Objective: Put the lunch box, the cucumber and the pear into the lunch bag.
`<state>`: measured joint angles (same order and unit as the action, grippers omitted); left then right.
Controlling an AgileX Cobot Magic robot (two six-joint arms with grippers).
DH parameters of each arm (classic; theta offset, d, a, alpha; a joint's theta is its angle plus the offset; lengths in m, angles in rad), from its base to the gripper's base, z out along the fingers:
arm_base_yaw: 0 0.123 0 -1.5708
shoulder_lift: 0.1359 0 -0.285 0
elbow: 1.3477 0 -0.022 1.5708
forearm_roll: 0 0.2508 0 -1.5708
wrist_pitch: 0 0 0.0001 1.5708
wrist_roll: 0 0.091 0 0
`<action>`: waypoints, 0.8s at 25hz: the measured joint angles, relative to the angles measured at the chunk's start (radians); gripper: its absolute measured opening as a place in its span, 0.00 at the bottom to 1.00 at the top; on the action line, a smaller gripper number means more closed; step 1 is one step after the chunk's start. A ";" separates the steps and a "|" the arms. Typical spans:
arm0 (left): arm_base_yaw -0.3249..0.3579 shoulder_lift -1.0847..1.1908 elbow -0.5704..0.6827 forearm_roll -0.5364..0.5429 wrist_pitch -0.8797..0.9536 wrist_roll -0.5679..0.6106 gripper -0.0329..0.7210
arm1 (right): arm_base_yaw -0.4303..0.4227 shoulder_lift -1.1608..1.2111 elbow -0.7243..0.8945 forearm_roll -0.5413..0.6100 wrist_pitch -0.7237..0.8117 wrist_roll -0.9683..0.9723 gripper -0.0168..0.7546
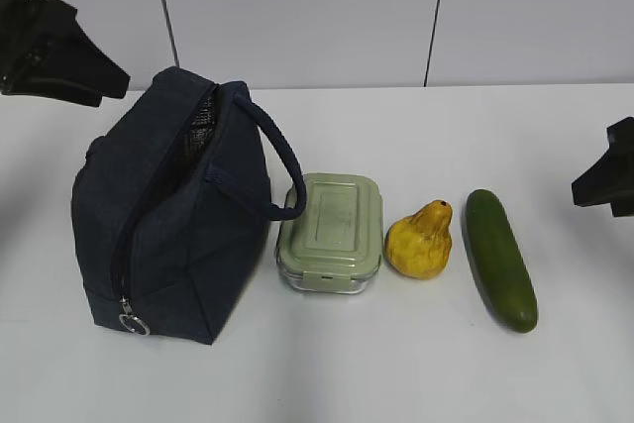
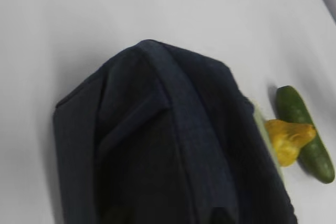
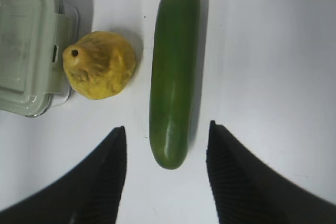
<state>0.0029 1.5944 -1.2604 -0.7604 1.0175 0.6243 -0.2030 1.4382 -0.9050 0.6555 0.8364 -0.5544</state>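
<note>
The dark navy lunch bag (image 1: pixel 168 215) stands at the left, its top zipper partly open onto silvery lining. The lunch box (image 1: pixel 332 232) with a sage-green lid lies beside it. To its right lie the yellow pear (image 1: pixel 421 240) and then the cucumber (image 1: pixel 500 260). My right gripper (image 3: pixel 167 126) is open above the table, off to the right of the cucumber (image 3: pixel 173 72) without touching it. The pear (image 3: pixel 100 65) and the lunch box (image 3: pixel 29 45) lie to its left. My left gripper (image 1: pixel 50 47) hangs over the bag (image 2: pixel 157 145), and its jaws are not distinguishable.
A metal ring pull (image 1: pixel 134 324) hangs at the bag's front lower corner. The loop handle (image 1: pixel 282 160) arches toward the lunch box. The white table (image 1: pixel 396 364) meets a white panelled wall at the back.
</note>
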 joint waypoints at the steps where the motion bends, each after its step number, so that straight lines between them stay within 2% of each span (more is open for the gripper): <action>1: 0.000 0.000 0.000 0.024 -0.005 -0.009 0.41 | -0.002 0.008 0.000 0.000 0.003 0.000 0.53; 7: 0.000 0.000 0.000 0.130 -0.011 -0.035 0.41 | -0.002 0.046 0.000 -0.002 0.014 -0.001 0.53; 16: -0.003 0.037 0.000 0.142 -0.013 -0.053 0.41 | 0.002 0.052 0.000 -0.003 0.014 -0.034 0.53; 20: -0.033 0.053 0.000 0.157 -0.014 -0.057 0.41 | 0.024 0.063 -0.001 -0.003 0.014 -0.045 0.53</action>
<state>-0.0298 1.6476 -1.2604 -0.6030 1.0033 0.5677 -0.1785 1.5012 -0.9058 0.6521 0.8504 -0.5995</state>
